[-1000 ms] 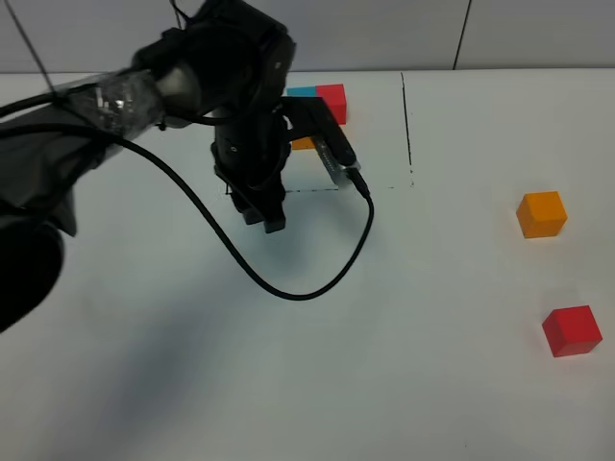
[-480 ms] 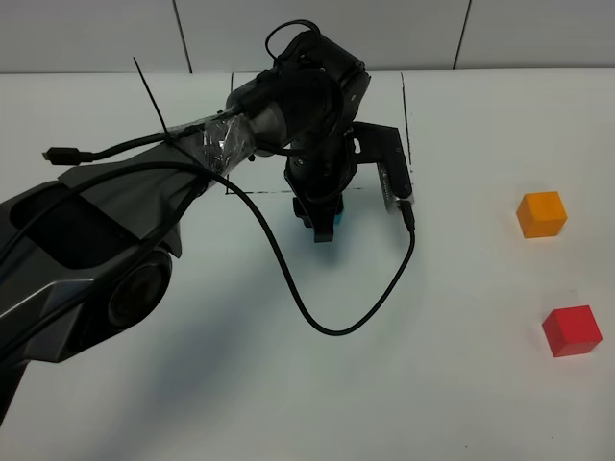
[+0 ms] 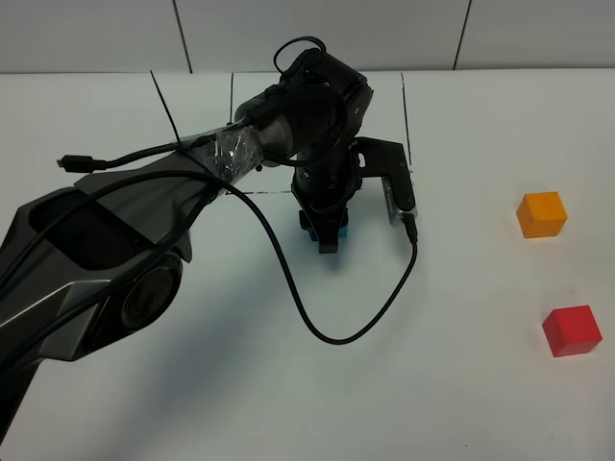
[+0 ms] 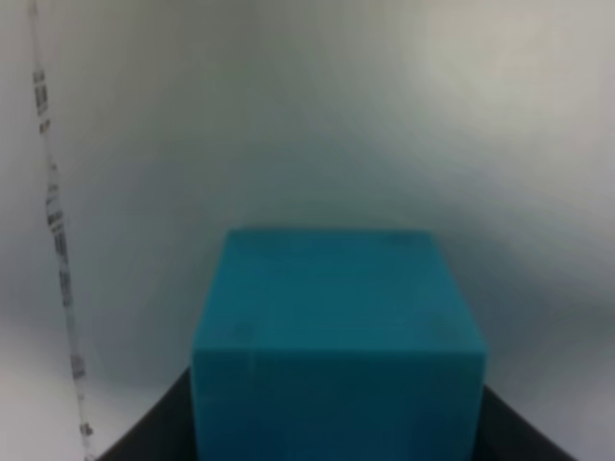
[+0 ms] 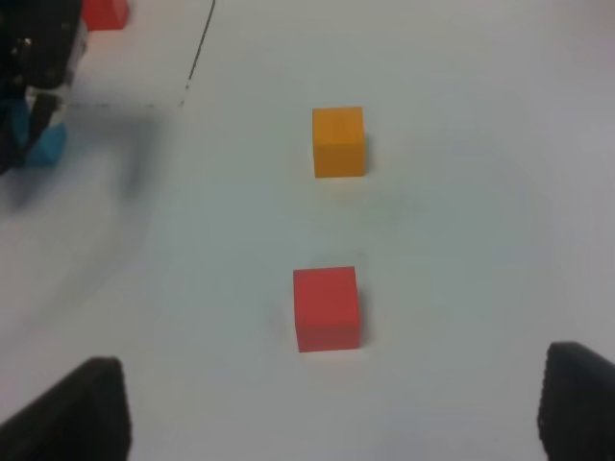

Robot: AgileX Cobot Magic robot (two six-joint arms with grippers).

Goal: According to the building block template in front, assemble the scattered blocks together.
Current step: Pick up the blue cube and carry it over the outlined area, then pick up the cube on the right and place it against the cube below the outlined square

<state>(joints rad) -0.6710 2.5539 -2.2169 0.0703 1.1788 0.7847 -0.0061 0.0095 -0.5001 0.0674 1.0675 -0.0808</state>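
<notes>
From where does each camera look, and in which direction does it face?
Exterior high: above, facing down on the table; shows the left arm, left hand gripping the teal block.
Left wrist: on that arm, facing the block closely; dark fingers flank it.
Right wrist: on the right arm, facing orange block and red block; right hand's open fingertips show.
Shared: all views show the teal block.

Got the left arm (image 3: 144, 221) reaching in from the lower left toward the middle, wrist tipped pretty much straight down, left gripper (image 3: 328, 237) clamped tight on the teal-blue cube (image 4: 336, 336). Only seeing the right gripper (image 5: 333, 408) through its own wrist cam: dark fingertips (image 5: 91, 408) spread wide, nothing between them, angled downward.
</notes>
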